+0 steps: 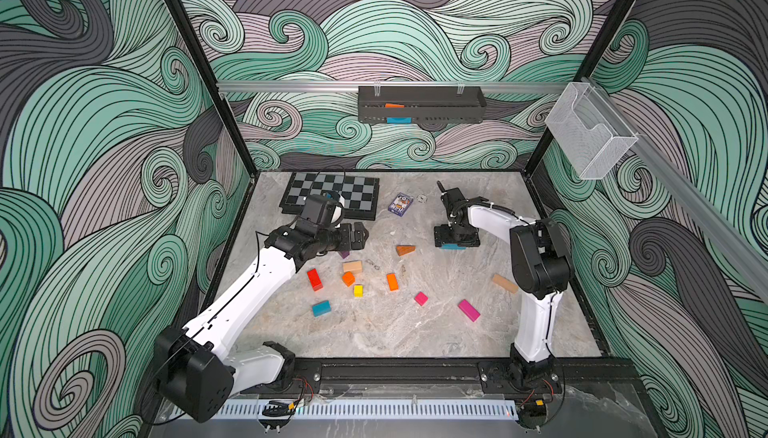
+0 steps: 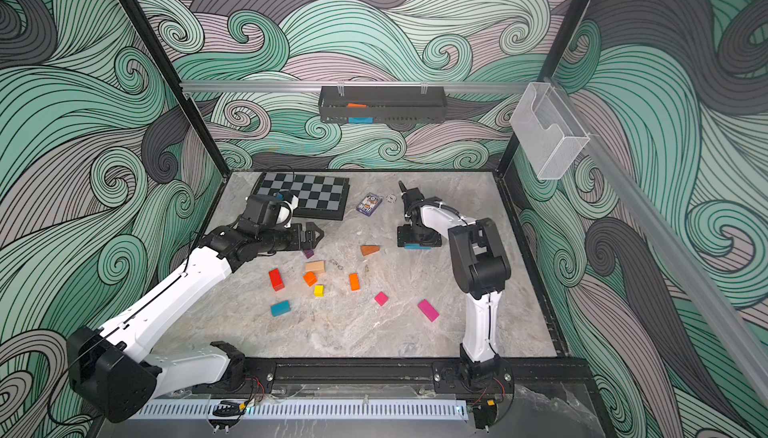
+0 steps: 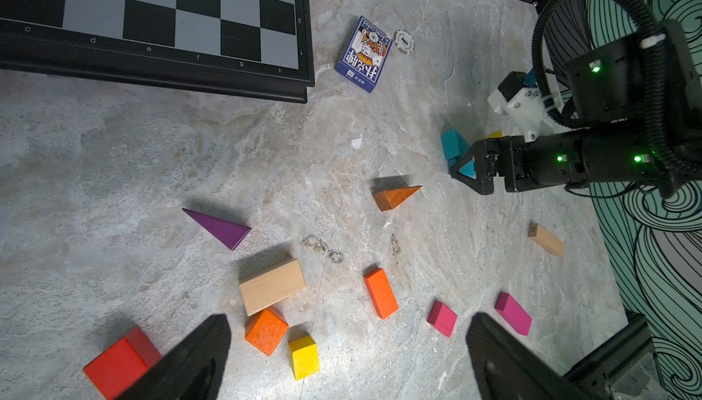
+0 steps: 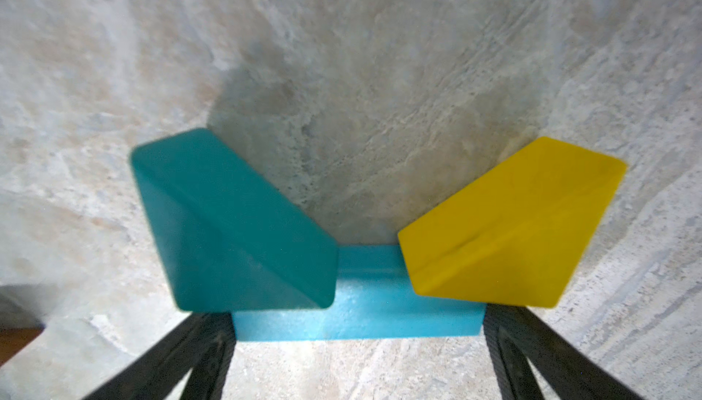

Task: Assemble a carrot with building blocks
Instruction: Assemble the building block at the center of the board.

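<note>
Teal wooden wedge (image 4: 228,227) and yellow wooden wedge (image 4: 509,227) stand right against the light-blue wooden cuboid (image 4: 380,284), which lies on the marble tabletop (image 4: 342,56) between my right gripper's (image 4: 357,316) released, wide-spread jaws. My left gripper (image 3: 349,320) hangs unclenched and empty near the purple wooden wedge (image 3: 224,229).

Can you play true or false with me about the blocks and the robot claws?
1. The left claw holds a block. False: it is open and empty.
2. The card box lies beside the chessboard. True.
3. The red block sits on the yellow cube. False: they lie apart on the table.
4. The right claw straddles a blue block. True.
5. The purple wedge is on the chessboard. False: it is on the table.
</note>
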Action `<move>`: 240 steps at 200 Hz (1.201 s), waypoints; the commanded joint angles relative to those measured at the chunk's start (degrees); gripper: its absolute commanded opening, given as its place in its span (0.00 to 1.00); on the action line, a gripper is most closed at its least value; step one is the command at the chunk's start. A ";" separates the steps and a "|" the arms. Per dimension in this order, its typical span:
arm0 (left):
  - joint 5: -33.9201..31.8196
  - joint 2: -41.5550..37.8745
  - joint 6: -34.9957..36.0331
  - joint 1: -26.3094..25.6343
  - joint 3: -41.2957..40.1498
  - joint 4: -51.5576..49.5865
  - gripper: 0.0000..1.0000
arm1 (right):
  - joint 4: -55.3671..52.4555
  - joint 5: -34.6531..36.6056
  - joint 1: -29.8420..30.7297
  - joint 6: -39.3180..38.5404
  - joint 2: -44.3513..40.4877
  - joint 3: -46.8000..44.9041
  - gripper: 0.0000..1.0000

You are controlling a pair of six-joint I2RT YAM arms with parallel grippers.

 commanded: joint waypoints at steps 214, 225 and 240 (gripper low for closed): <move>0.78 0.28 0.78 -0.37 2.43 0.86 0.99 | -2.91 -0.20 -0.69 0.80 -1.58 2.60 0.99; 0.88 0.23 0.72 -0.41 2.43 0.87 0.98 | -3.05 -0.33 -0.69 0.78 -1.83 2.66 0.99; 0.75 0.01 0.77 -0.37 2.34 0.74 0.99 | -3.35 -0.31 -0.69 0.89 -2.47 2.64 0.99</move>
